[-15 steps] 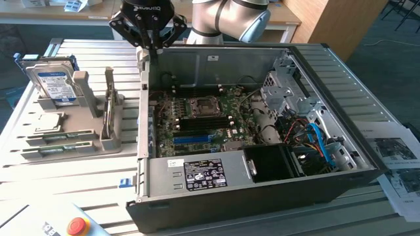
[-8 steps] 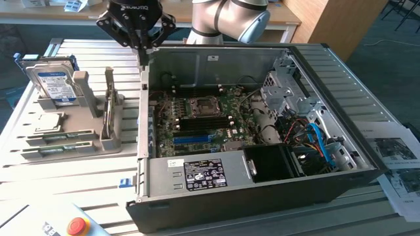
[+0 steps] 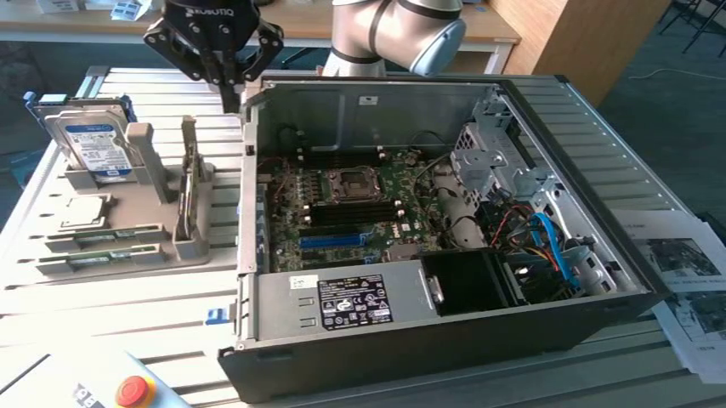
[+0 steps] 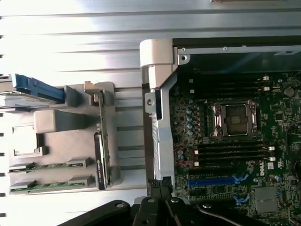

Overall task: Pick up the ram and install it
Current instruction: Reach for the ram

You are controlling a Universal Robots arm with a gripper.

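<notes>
Reading the exterior view as a dial centred on the open case, a round red button [image 3: 135, 390] sits nearest, at 7 o'clock on the pale slatted metal table [image 3: 114, 314]. Behind it the black steel computer case [image 3: 375, 353] lies on its side with the panel off. A silver boxy power supply [image 3: 340, 302] with a dark label fills its near edge. Beyond that is the green motherboard [image 3: 375, 200] [image 4: 235, 155], with a long blue plastic slot [image 3: 337, 240] [image 4: 211, 181] on its near part.

At 9 o'clock, just beside the case, stands a grey plastic holder tray [image 3: 170, 251] [image 4: 61, 146]. Two green memory sticks [image 3: 108, 234] [image 4: 47, 166] lie flat in its near part, with a square silver processor chip [image 3: 82, 211] [image 4: 26, 141] behind them. A graphics card, a long flat green circuit board with a dark label, stands on edge in the tray's upright bracket, on the side nearest the case. A boxy hard drive [image 3: 97, 144] with a blue-white label stands upright at the tray's far end.

At 11 o'clock the black two-finger gripper [image 3: 233, 93] [image 4: 158, 188] hangs above the case's far corner, well apart from the ram. Its jaws are drawn together with nothing between them. The silver arm [image 3: 397, 30] with its blue cap is at 12 o'clock, and printed sheets [image 3: 681, 263] lie at 3 o'clock.
</notes>
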